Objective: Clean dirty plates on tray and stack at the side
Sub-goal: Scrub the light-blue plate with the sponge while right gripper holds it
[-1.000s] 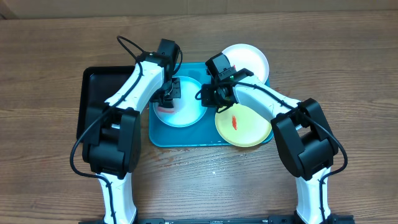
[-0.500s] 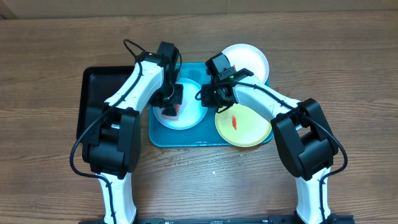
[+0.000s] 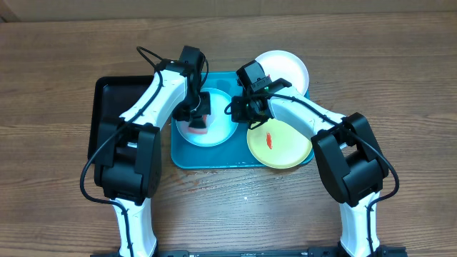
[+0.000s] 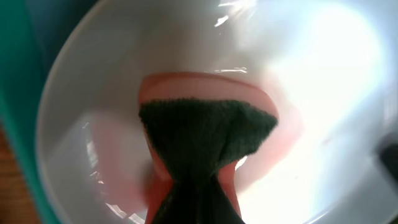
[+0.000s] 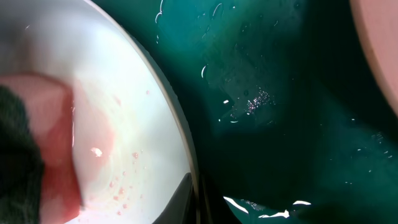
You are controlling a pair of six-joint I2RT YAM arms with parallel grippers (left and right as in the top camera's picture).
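The left claw (image 3: 196, 113) pinches a pink sponge with a dark green scouring face (image 4: 205, 137), its jaws pressed together on it. It holds the sponge down on the pale centre of a round, shallow light-blue plastic plate (image 3: 220, 133). In the left wrist view the green face bunches to a narrow waist where it is gripped. A pinkish-red film (image 4: 286, 134) spreads on the plate around the sponge.

The light-blue plate lies at the left end of a large turquoise-blue rectangular plastic tray with rounded corners (image 3: 207, 159). The right claw (image 3: 240, 111) sits at this plate's right rim. The right wrist view shows one of its fingers (image 5: 184, 196) lying against that rim, with pink droplets on the plate just beside it. Whether that claw is gripping the rim or merely resting there cannot be told.

A white round plastic plate (image 3: 287, 68) lies at the tray's far right corner. A yellow-green round plastic plate (image 3: 287, 153) lies at the near right corner, a red smear (image 3: 269, 139) on its pale centre. The right arm crosses above these two plates.

A smaller black rectangular tray (image 3: 107, 107) lies on the brown wooden table (image 3: 57, 57), just beside the turquoise tray on its left.
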